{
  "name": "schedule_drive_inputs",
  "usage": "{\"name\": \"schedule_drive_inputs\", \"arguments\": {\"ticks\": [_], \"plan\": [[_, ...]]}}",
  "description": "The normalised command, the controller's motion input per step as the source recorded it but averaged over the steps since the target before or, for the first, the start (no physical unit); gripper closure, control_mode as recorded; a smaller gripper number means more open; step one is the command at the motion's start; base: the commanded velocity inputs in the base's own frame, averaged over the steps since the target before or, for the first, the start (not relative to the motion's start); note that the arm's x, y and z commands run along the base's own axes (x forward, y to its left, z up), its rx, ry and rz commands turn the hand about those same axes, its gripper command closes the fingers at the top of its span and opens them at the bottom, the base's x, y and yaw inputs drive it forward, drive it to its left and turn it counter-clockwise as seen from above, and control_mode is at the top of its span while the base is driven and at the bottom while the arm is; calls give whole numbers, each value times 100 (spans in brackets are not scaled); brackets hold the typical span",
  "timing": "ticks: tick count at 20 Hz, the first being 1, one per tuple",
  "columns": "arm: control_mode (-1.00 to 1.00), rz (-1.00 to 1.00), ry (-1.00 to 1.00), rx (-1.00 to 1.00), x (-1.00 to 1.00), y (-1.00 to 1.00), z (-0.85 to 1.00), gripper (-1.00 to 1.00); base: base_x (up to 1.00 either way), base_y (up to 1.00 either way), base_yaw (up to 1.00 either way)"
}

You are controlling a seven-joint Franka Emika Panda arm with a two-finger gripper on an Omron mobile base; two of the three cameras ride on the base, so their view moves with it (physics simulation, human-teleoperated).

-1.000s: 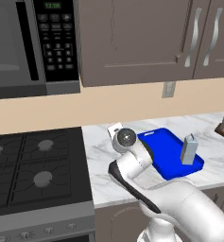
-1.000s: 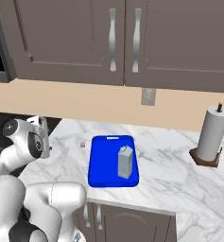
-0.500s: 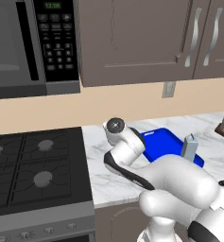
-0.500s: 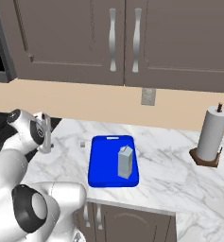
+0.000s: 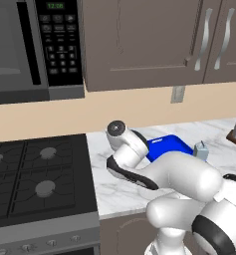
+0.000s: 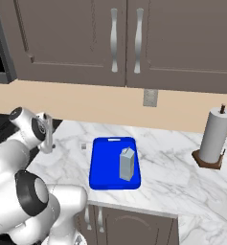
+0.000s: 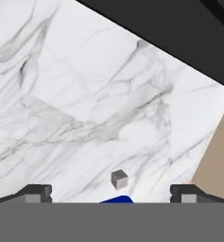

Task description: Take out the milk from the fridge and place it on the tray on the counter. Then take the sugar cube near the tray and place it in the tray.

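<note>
Looking along your wide-spread gripper [image 7: 111, 194], you are seeing the sugar cube [image 7: 119, 179] at 12 o'clock; the right base view is revealing the milk [image 6: 127, 164] standing on the tray [image 6: 105, 162].

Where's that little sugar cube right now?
The sugar cube sits on the marble counter, just left of the blue tray in the right base view.

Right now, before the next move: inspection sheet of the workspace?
Surface: white marble counter.
Job's things: milk stands upright in the blue tray; sugar cube lies on the counter beside the tray, not yet in it.
Clutter: paper towel roll on its stand, right of the tray.
Pincer: open, empty, aimed at the cube.
Cables: nothing seen.
Surroundings: stovetop, microwave, wall cabinets, wall outlet.
</note>
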Motion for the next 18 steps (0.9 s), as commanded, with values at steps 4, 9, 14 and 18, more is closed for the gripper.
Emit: {"name": "schedule_drive_inputs", "arguments": {"ticks": [4, 9, 14, 18], "plan": [[-100, 0, 7, 0, 27, -1, -16, -100, 0, 0, 0], [-100, 0, 0, 2, 10, -4, -13, -100, 0, 0, 0], [-100, 3, 0, 0, 0, -17, -8, -100, 0, 0, 0], [-100, 5, 0, 0, 1, -20, -7, -100, 0, 0, 0]]}}
